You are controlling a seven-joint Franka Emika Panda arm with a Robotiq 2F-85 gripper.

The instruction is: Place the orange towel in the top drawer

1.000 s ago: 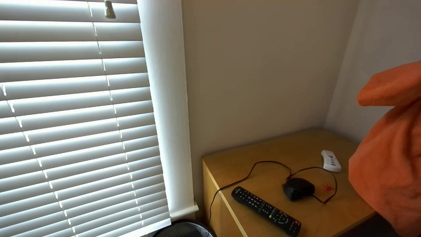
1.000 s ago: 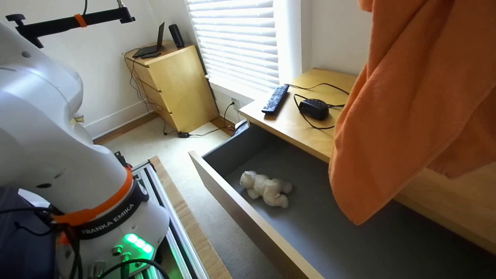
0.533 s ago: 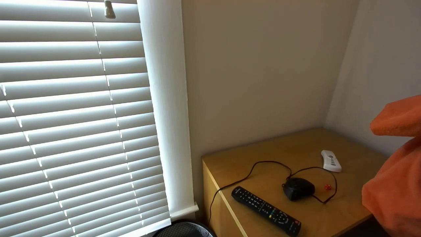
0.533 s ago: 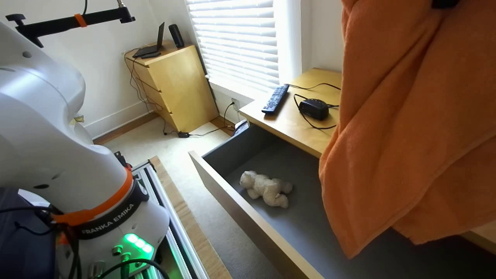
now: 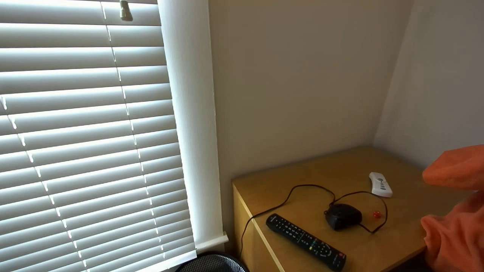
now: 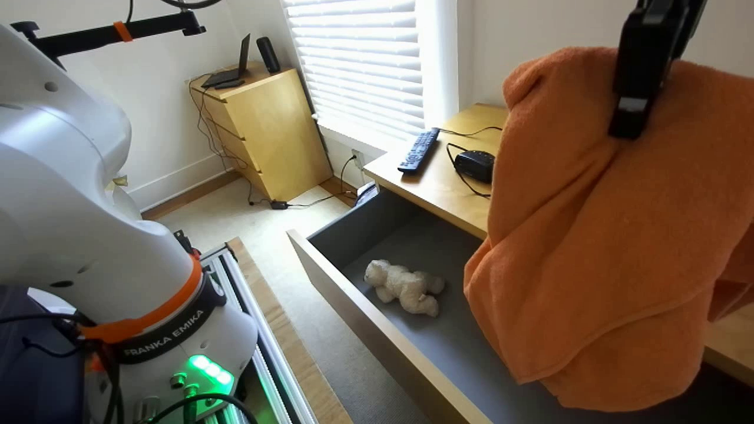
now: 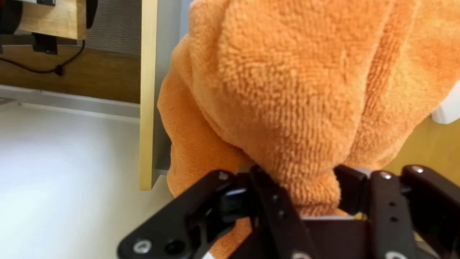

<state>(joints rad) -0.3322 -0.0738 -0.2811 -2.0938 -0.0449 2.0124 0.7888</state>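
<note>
Orange towel hangs over pulled-out drawer at right in exterior view. Left to right: robot arm; white stuffed toy lying in drawer; remote, then black corded gadget on surface; gripper, clamped on towel near its top.

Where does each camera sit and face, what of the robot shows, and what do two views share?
Exterior view: raised, facing blinds and dresser top; no robot part clearly shows.
Exterior view: high near the arm, looking down into the open drawer; arm and gripper show.
Wrist view: wrist-mounted, facing the orange towel; the fingers show.
Both exterior views share the remote and dresser top.
</note>
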